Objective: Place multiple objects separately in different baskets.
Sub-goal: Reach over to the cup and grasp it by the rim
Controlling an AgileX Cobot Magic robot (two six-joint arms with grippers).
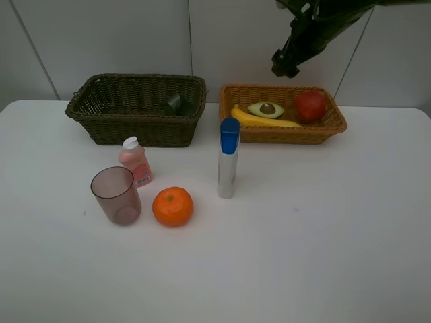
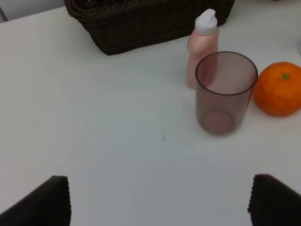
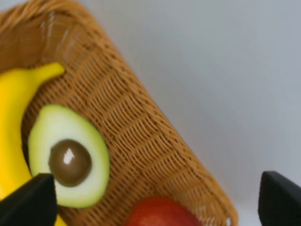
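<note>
- Nearest: left hand (image 2: 160, 202), seen only from its own wrist camera, fingers spread wide, nothing between them, over bare white table (image 1: 303, 256) in front of the cup.
- Front row on the table: translucent pinkish-brown cup (image 1: 116, 195), upright, mouth open; just to its right, round orange (image 1: 172, 206) with a small green stem spot, close to the cup but apart from it.
- Just behind the cup: pink bottle (image 1: 135, 161) with a white cap, upright.
- Right of these, near the middle: silver tube (image 1: 227, 158) standing on end, blue cap uppermost.
- Far left: dark olive-brown wicker basket (image 1: 138, 128), rectangular; inside, toward its right end, a dark green cup-like cylinder (image 1: 174, 103), hard to make out.
- Far right: light orange-tan wicker basket (image 1: 283, 132), holding yellow banana (image 1: 262, 120) along the front, avocado half (image 1: 265, 109) cut face and brown pit up behind it, red apple (image 1: 310, 105) at the right end.
- Farthest: right hand (image 1: 284, 65), dark, raised above the back of the light basket, fingers spread, holding nothing.
</note>
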